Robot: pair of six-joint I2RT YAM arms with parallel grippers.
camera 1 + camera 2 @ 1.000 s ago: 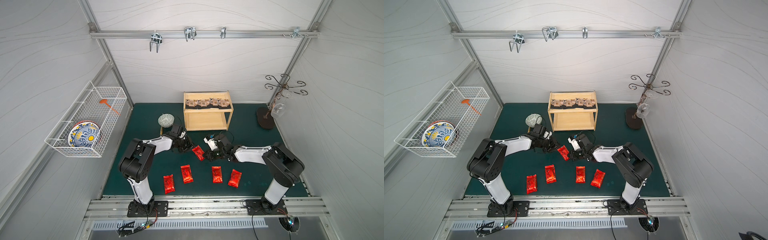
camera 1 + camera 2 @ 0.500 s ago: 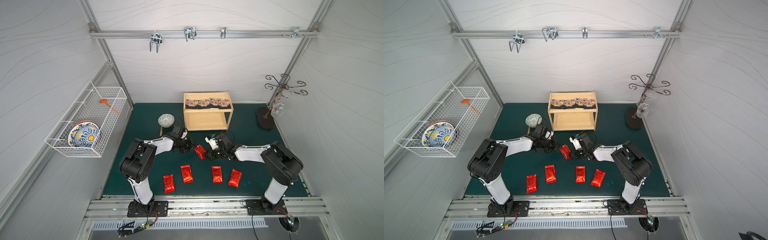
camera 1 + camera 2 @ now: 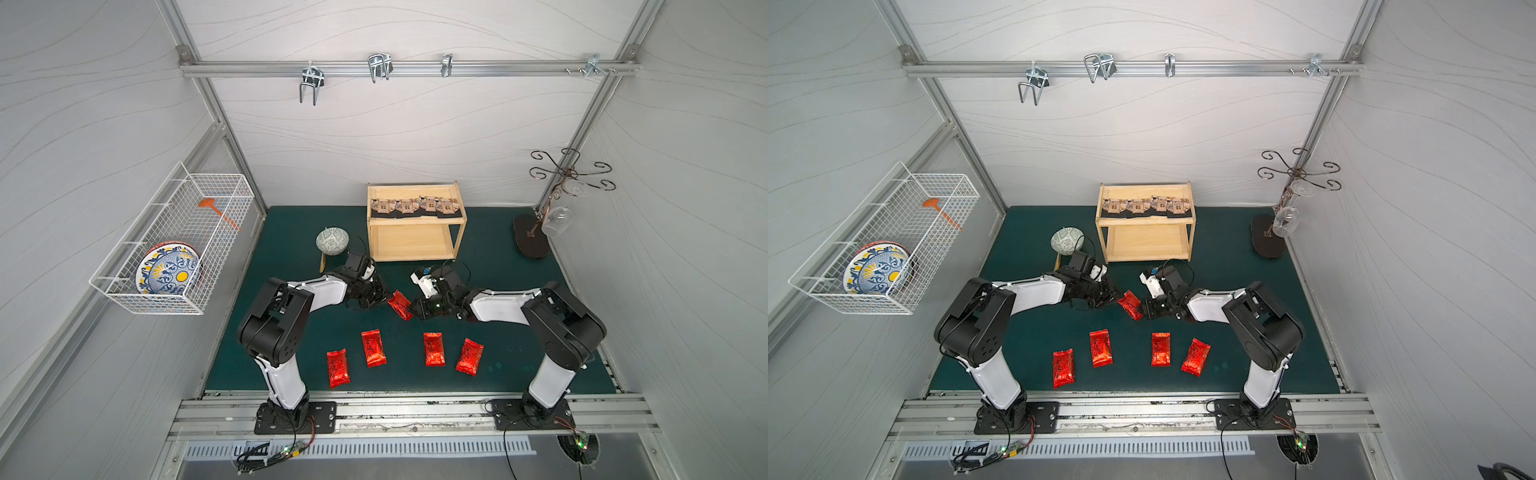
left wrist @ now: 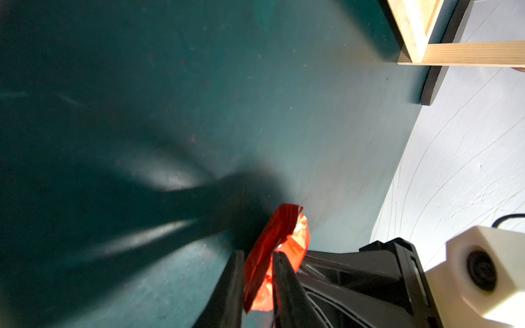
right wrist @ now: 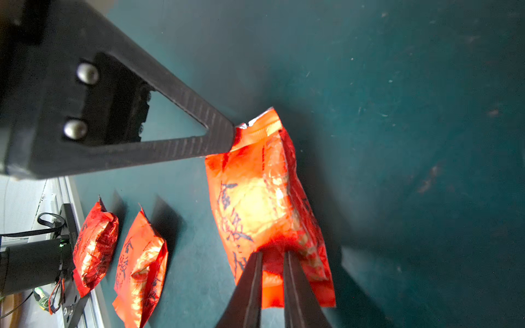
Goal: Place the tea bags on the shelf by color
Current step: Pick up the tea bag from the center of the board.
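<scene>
Green mat under me, white walls on three sides. Between the shelf and a row of four loose reds, I hold one red sachet at both ends: my left gripper nips the end toward the shelf, my right gripper the end toward the row. Its long axis runs slantwise from one gripper to the other. Four brown bags lie on the shelf's top tier

Both top views are bright and evenly lit, and the walls bend near the edges. In the wrist views the green mat looks dark with big soft shadows. The red tea bag shines with white glare. Very close parts look blurry.
</scene>
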